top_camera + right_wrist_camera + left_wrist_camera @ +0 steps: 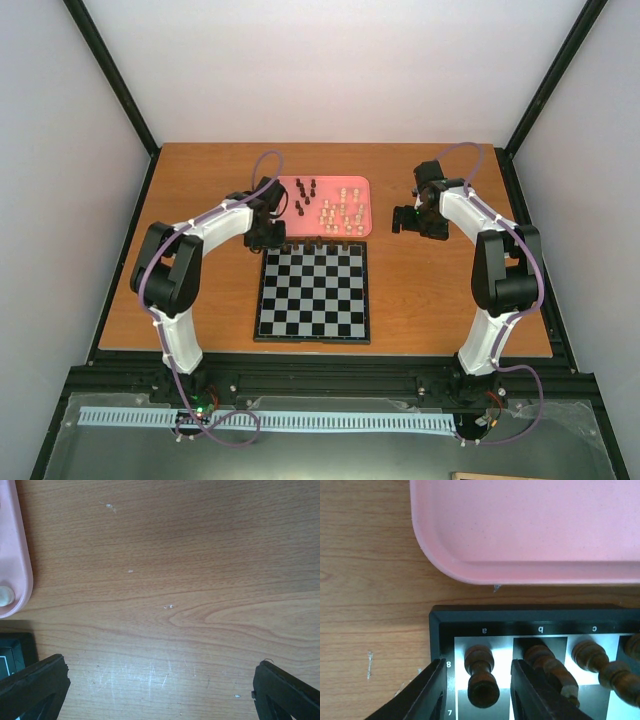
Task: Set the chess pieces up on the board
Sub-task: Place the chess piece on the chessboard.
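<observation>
Wooden table [430, 290] carries a pink tray [326, 184] holding dark and cream chess pieces [340, 215].

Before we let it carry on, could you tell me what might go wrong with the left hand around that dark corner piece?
The left hand straddles the dark piece on a8 with narrow gaps, so a crooked lift could tip it. One finger sits close to the next piece on b8 and might knock it over.
</observation>
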{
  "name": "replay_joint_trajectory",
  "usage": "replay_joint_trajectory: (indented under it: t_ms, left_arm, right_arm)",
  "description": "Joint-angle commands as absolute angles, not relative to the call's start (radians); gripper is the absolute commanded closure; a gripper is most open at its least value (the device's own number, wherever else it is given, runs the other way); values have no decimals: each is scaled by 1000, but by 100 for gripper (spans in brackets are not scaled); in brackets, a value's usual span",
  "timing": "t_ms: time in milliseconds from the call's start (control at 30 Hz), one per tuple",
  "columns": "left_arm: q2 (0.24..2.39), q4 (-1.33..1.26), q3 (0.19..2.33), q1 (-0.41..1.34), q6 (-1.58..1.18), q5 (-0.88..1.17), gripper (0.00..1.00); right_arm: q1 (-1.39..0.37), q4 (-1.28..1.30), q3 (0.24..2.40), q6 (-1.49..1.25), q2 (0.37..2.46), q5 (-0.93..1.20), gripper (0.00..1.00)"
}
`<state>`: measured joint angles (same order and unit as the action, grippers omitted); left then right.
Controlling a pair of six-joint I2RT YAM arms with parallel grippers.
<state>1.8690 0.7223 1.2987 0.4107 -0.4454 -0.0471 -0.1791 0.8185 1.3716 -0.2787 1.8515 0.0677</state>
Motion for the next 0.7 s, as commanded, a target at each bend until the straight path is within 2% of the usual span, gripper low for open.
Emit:
replay_joint_trajectory:
  t_ms: [0,367,567,667]
  left_arm:
    - [1823,754,1306,408,-420,-47,60]
    - [1782,848,1412,405,-387,-115,48]
    - [1851,887,1599,375,-344,-130,44]
    - [1960,906,1737,341,-334,-117,45]
  right_arm:
    - [-184,810,1357,-291,1832,72,0]
    - [-184,807,1354,-291,1833,72,0]
    - [-184,811,1377,-291,1837,69,0]
    - [-184,818,1396,-292,1844,65,0]
